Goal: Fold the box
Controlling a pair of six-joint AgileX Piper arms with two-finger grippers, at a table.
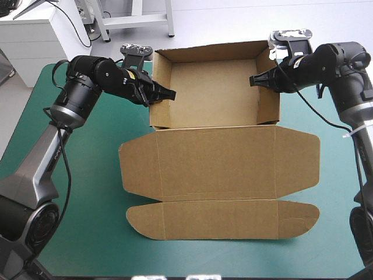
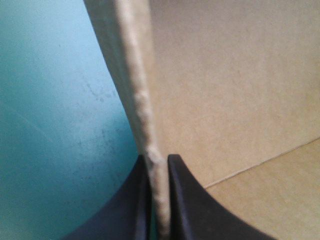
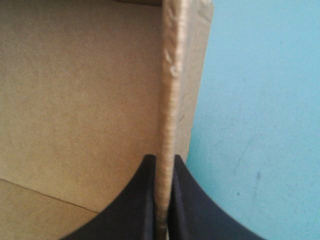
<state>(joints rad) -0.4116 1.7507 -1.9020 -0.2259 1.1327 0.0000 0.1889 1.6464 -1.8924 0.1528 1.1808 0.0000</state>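
The brown box (image 1: 214,87) is held up as an open tray above the middle back of the table, its walls raised. Its lid (image 1: 218,162) extends toward the front edge, with a rounded flap (image 1: 224,219) at the end. My left gripper (image 1: 166,93) is shut on the tray's left wall, whose top edge (image 2: 137,90) runs up between the black fingers (image 2: 181,200). Over on the other side, my right gripper (image 1: 256,79) is shut on the right wall, and that wall's edge (image 3: 172,90) stands between its fingers (image 3: 140,200).
Bare teal-green cover (image 1: 87,192) lies to the left and right of the flat lid. The table's front edge runs close below the rounded flap. A white cabinet (image 1: 35,35) stands beyond the far left corner.
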